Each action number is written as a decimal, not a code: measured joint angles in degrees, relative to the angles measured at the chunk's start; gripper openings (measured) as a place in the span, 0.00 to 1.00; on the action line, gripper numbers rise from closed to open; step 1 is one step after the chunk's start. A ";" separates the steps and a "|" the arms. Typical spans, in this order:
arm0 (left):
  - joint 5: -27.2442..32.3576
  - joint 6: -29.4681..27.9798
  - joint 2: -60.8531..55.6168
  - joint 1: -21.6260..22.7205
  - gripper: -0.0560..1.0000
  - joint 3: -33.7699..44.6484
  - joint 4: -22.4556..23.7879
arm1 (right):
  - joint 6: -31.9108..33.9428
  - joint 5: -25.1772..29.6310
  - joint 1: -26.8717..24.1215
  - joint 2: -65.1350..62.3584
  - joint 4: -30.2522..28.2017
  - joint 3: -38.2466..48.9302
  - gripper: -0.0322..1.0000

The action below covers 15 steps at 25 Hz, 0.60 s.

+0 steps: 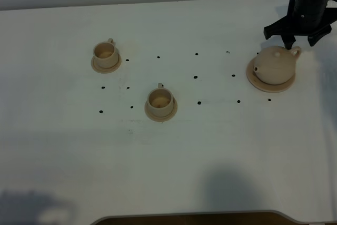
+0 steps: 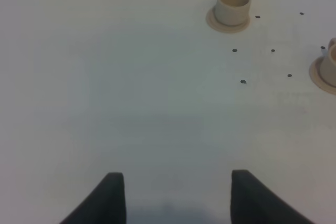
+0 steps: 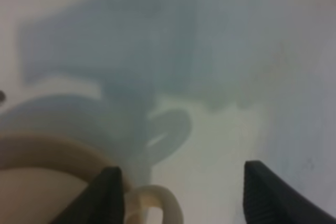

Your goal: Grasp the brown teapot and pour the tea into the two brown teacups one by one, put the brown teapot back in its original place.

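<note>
The brown teapot [image 1: 274,66] sits on its wide round saucer [image 1: 261,86] at the table's right, spout pointing left and loop handle [image 1: 296,52] at the back right. My right gripper [image 1: 301,39] hovers open just behind that handle. In the right wrist view the teapot's handle [image 3: 157,203] lies between the open fingers [image 3: 107,192], close to one of them, with the teapot body [image 3: 42,182] beside it. Two brown teacups on saucers stand at the left [image 1: 106,52] and centre [image 1: 159,100]. My left gripper [image 2: 178,198] is open over bare table, both teacups [image 2: 232,4] [image 2: 331,66] ahead of it.
The white table [image 1: 210,146] carries several small black dots between the cups and the teapot. Its front edge has a curved cut-out [image 1: 189,217]. The right arm's shadow falls on the table around the teapot handle.
</note>
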 joint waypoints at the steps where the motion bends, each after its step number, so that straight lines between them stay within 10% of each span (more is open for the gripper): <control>1: 0.00 0.00 0.00 0.00 0.51 0.00 0.00 | 0.02 0.71 0.00 0.00 -0.13 0.00 0.53; 15: 0.00 0.05 0.00 0.00 0.51 0.00 0.00 | -0.03 -2.13 -0.09 0.18 -2.26 0.20 0.53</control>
